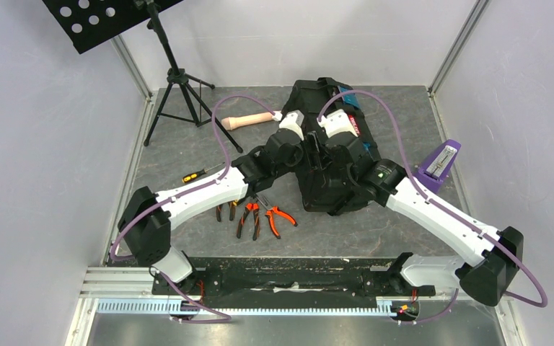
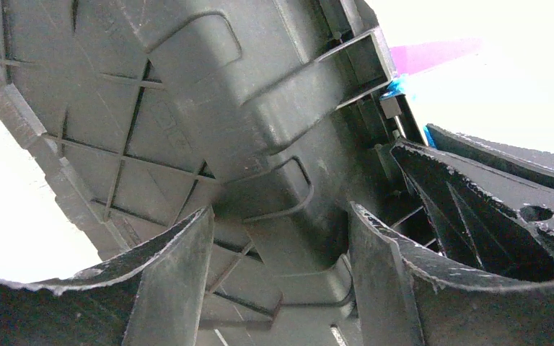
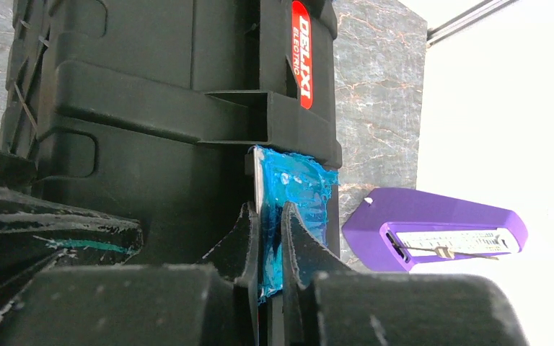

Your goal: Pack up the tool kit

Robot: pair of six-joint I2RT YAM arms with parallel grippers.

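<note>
The black toolbox (image 1: 335, 180) lies in the middle of the table, its red-labelled handle (image 3: 301, 54) showing in the right wrist view. My right gripper (image 3: 270, 238) is shut on a blue latch (image 3: 299, 187) at the toolbox's (image 3: 151, 108) edge. My left gripper (image 2: 281, 252) is closed on the toolbox, with a ribbed black part of it held between the fingers. From above, both grippers, left (image 1: 306, 153) and right (image 1: 328, 153), sit over the toolbox. Orange/black pliers (image 1: 280, 216) and a screwdriver (image 1: 193, 174) lie on the table to its left.
A beige cylindrical handle (image 1: 249, 120) lies behind the left arm. A purple stapler-like object (image 1: 440, 162) stands right of the toolbox, also in the right wrist view (image 3: 433, 231). A music stand's tripod (image 1: 180, 86) occupies the back left. Metal frame walls bound the table.
</note>
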